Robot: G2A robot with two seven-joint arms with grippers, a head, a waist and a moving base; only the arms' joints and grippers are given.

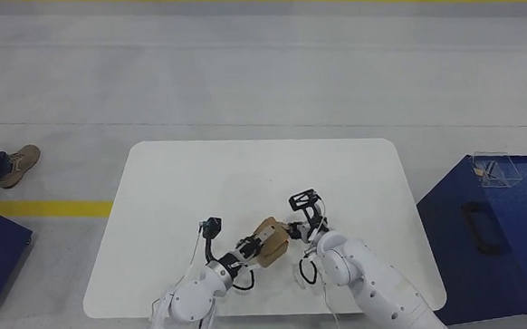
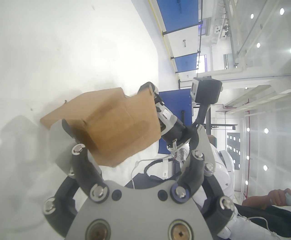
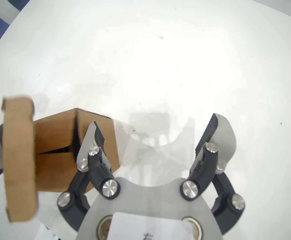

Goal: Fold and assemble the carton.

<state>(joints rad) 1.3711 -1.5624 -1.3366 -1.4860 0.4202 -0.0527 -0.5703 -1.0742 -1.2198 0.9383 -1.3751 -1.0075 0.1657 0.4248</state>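
A small brown corrugated-cardboard carton (image 2: pixel 113 127), partly folded into a box shape, is seen near the front edge of the white, round-cornered table (image 1: pixel 246 175), set between the two arms so that it can be worked from both sides. The left gripper (image 2: pixel 133 129) is placed at one end of the carton with its fingers (image 2: pixel 66 128) spread wide. One finger lies against the carton's lower corner and the other is kept well clear of the cardboard, so nothing is clamped and the carton appears only to be braced there. The right gripper (image 3: pixel 154 120) is brought up to the opposite end, its fingers (image 3: pixel 212 134) also wide open and gripping nothing. One of them is laid across the carton's end face beside the dark slit where two panels meet, while the other hangs over bare table. A loose flap is seen standing out from the body on the side nearest the left gripper, not yet tucked in. The arrangement is judged to suit a pushing step rather than a grasp — open fingers give broad surfaces for pressing panels square against the support on the far side. The task is judged to be partway done, with closing that flap likely to be called for next — and some risk that the light carton slides away, since neither gripper has hold of it.
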